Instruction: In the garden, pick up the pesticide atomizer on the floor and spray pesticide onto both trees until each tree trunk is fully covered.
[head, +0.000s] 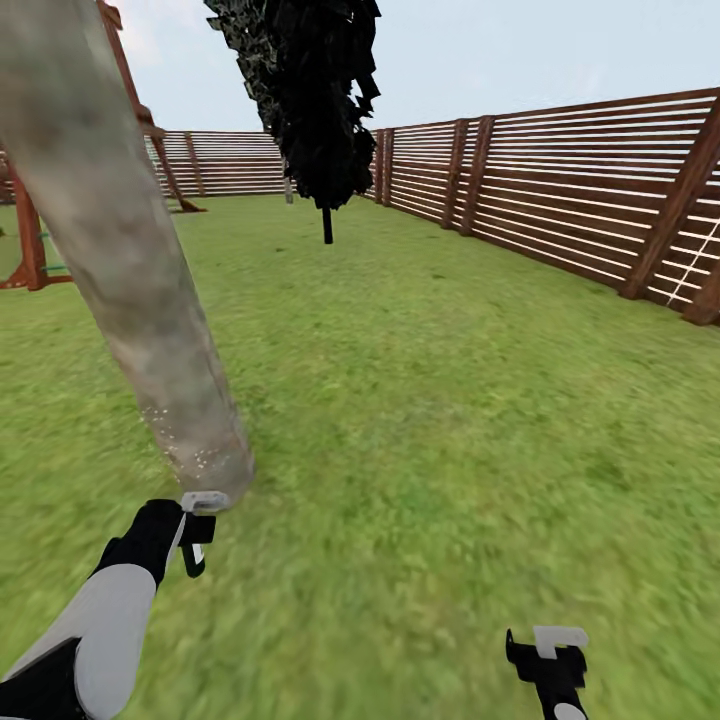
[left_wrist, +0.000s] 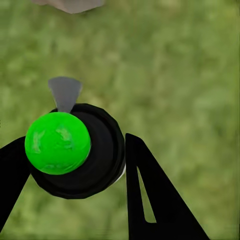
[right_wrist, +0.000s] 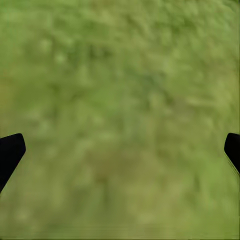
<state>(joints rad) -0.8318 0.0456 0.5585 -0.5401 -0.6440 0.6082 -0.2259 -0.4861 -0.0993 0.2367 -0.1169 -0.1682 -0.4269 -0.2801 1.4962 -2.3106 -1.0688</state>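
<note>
Gripping atomizer (left_wrist: 70, 152) in left jaws | right jaws apart | no writing legible

Atomizer (left_wrist: 75, 152) (green cap) upright beside pale trunk (head: 120, 250); white specks (head: 195, 450) at base.

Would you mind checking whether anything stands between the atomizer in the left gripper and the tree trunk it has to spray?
Nothing visible does. The left gripper holds the atomizer close to the base of the tree trunk, with just open grass between the nozzle and the trunk. A few white specks of pesticide already dot its lower part.
</note>
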